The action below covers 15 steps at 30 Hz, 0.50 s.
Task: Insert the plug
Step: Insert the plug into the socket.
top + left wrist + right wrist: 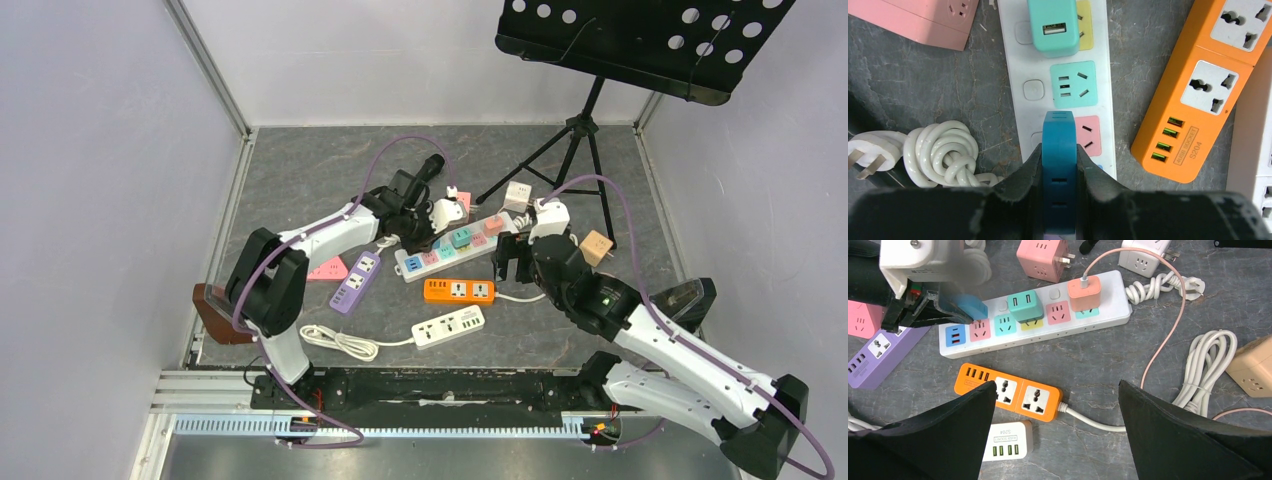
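Two hands at the strips, one loaded.
Gripped blue plug [1059,127] tightly between fingers of left hand [1059,150], front end over pink socket [1089,135] of white power strip [1010,60] just ahead of that hand; could not tell whether prongs touched. Spread right hand [1052,387] wide, held nothing, hovered with orange strip [1013,397] beneath its fingers on grey worktop [1098,370].

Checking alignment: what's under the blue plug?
Under the blue plug lies the white strip, its pink socket half showing. The plug's prongs and the socket's other holes are covered.
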Each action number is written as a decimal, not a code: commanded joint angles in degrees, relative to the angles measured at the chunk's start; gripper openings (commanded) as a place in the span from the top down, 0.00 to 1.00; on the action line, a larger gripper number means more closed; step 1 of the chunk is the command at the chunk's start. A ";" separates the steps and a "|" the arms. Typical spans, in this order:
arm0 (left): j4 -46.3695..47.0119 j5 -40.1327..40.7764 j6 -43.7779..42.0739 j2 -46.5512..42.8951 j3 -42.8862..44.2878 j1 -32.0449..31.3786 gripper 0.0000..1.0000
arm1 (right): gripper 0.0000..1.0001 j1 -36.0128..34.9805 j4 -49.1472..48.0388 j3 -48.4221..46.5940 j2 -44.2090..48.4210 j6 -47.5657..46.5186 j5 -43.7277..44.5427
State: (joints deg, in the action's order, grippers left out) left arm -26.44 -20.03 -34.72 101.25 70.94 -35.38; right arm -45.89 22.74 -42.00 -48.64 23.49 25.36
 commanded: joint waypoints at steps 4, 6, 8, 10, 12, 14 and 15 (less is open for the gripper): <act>1.66 2.00 2.76 1.81 1.68 -0.49 0.98 | 0.07 0.23 -2.40 0.64 1.10 -0.52 0.51; 1.14 2.44 3.12 2.27 1.86 -0.74 0.98 | 0.07 0.25 -2.49 0.92 1.18 -0.42 0.57; 1.49 2.45 3.40 2.58 1.58 -0.96 0.98 | 0.07 0.28 -2.65 1.29 1.43 -0.37 0.51; 1.43 2.49 3.88 2.97 1.52 -1.32 0.98 | 0.06 0.32 -2.91 1.78 1.55 -0.50 0.51; 1.39 2.37 4.43 3.16 1.47 -1.65 0.98 | 0.06 0.40 -2.95 2.00 1.54 -0.59 0.43; 1.51 2.19 5.25 3.17 1.49 -1.63 0.98 | 0.06 0.53 -2.90 2.01 1.45 -0.78 0.42; 1.44 2.31 5.55 3.16 1.44 -1.63 0.98 | 0.06 0.54 -2.94 2.07 1.45 -0.86 0.44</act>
State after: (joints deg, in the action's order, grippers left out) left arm -24.69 -18.00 -32.60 102.63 71.53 -36.51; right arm -45.69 21.91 -40.23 -47.94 23.31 25.34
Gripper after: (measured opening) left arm 0.268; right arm 0.938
